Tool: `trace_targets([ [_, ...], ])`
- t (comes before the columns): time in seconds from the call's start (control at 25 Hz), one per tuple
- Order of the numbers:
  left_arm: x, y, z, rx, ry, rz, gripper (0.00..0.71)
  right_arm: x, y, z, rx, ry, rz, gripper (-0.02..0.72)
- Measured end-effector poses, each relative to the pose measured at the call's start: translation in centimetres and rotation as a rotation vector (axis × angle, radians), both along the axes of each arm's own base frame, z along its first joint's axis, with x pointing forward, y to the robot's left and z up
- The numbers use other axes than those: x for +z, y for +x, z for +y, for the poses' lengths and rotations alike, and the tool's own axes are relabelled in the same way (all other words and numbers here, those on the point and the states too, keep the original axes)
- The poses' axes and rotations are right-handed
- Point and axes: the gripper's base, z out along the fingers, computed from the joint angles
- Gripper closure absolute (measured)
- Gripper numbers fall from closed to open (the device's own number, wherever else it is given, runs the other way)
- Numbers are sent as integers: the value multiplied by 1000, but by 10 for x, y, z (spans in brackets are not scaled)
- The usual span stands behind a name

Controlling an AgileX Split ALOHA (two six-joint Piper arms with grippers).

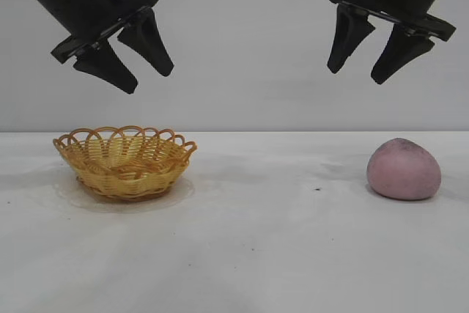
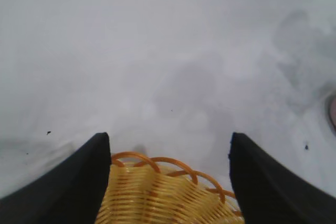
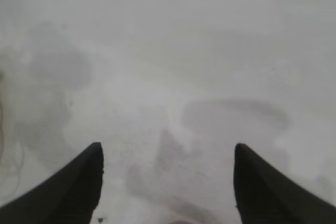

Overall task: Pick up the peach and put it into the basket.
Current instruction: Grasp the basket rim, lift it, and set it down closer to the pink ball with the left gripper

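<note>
At the upper left of the exterior frame my left gripper point(image 1: 146, 78) hangs in the air, tilted down and toward the middle, its two black fingers spread with nothing between them. Below it, at the left of the frame, the basket point(image 1: 124, 161) sits on the white table point(image 1: 278, 247); its orange looped rim is well under my fingertips and nothing lies in it that I can see. In my left wrist view the basket's rim point(image 2: 168, 184) shows at the bottom edge, between my two fingers point(image 2: 68, 187).

At the upper right of the exterior frame my right gripper point(image 1: 359, 76) hangs at about the same height, also pointing down, fingers apart and holding nothing. Below it and a little to the right, the peach point(image 1: 404, 169) rests on the table, well apart from the basket. My right wrist view shows only my two spread fingers point(image 3: 73, 187) over bare table point(image 3: 173, 77).
</note>
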Motion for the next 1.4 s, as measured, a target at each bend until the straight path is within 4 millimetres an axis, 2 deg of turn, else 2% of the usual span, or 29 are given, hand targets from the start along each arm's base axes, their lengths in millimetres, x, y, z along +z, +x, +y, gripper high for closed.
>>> trace_targets([
  [0.72,-2,-1,2,-38,52,-5,279,0,0,0,0,0,0,265],
  [0.96,5,0,9,-128,215,22,279,0,0,0,0,0,0,265],
  [1.2,31,9,16,-197,372,53,279,0,0,0,0,0,0,265],
  [1.32,32,14,19,-214,425,111,279,0,0,0,0,0,0,265],
  [1.4,26,19,20,-233,456,169,279,0,0,0,0,0,0,265],
])
